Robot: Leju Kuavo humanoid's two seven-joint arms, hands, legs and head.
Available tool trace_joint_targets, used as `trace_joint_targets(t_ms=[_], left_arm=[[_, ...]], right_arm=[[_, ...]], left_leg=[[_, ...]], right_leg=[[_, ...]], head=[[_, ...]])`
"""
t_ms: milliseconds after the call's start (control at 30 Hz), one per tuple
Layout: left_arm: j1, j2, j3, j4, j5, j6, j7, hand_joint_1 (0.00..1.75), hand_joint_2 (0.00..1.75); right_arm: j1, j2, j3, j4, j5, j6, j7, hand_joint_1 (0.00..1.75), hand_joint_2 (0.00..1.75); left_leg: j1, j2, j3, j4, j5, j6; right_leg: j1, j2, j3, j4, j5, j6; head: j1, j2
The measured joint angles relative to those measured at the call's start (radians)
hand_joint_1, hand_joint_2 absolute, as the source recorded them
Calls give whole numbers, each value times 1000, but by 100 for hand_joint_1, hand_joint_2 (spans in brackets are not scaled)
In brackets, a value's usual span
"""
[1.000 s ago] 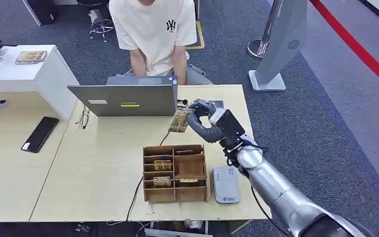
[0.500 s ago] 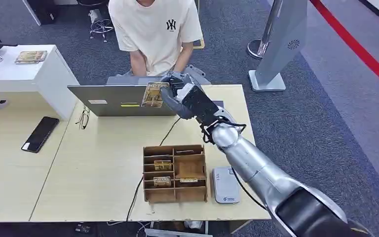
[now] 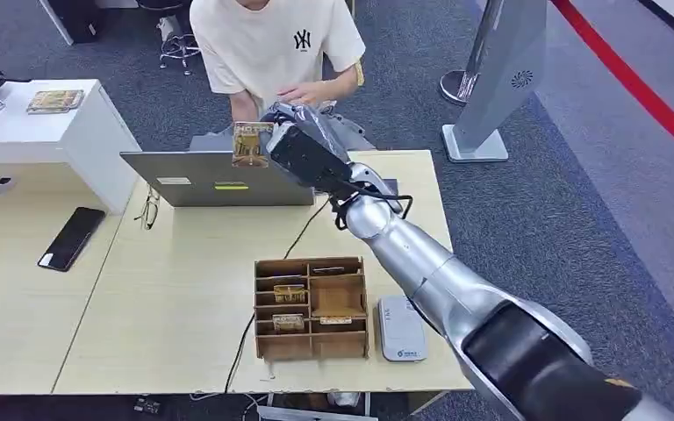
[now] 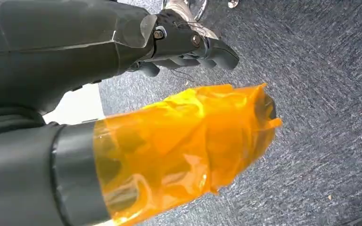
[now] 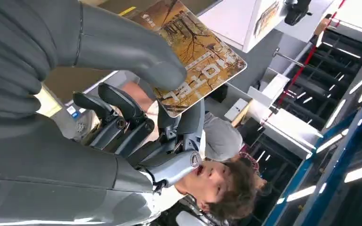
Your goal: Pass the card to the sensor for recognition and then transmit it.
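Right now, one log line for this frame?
right hand: holds card, raised above laptop | person's hand: near | left hand: empty

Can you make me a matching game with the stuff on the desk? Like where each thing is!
Things:
1. card
2. black phone
3. white card reader
4. glasses

Places:
A. flat on the desk, right beside the wooden organizer
B. held up by the right hand, above the laptop
C. on the desk, by the laptop's left corner
D. lying alone on the left part of the desk

Pairs: 1-B, 2-D, 3-A, 4-C
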Motion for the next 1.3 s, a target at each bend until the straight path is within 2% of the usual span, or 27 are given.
trace_joint_targets(t_ms=[367,600,900,933,967,1000,1300], left_arm=[[-30,5,-20,0,-34,-33,34,0,0],[-32,6,-27,0,-37,-33,35,0,0],[-32,6,-31,0,-42,-33,37,0,0],[-32,6,-31,0,-42,-33,37,0,0],[-32,6,-31,0,-42,-33,37,0,0],[-32,6,-31,0,-42,-33,37,0,0],[-32,6,-31,0,-42,-32,39,0,0]], right_arm=[[-66,67,4,239,113,-185,36,175,175],[-76,80,4,307,123,-206,43,175,175],[-82,82,4,348,210,-272,60,175,175],[-82,82,4,351,211,-274,60,161,175],[-82,82,4,354,211,-276,60,24,175],[-82,82,4,358,215,-278,61,0,175],[-80,82,11,376,256,-301,66,0,175]], left_leg=[[0,0,0,0,0,0],[0,0,0,0,0,0],[0,0,0,0,0,0],[0,0,0,0,0,0],[0,0,0,0,0,0],[0,0,0,0,0,0],[0,0,0,0,0,0]], right_leg=[[0,0,0,0,0,0],[0,0,0,0,0,0],[0,0,0,0,0,0],[0,0,0,0,0,0],[0,0,0,0,0,0],[0,0,0,0,0,0],[0,0,0,0,0,0]], head=[[0,0],[0,0],[0,0],[0,0],[0,0],[0,0],[0,0]])
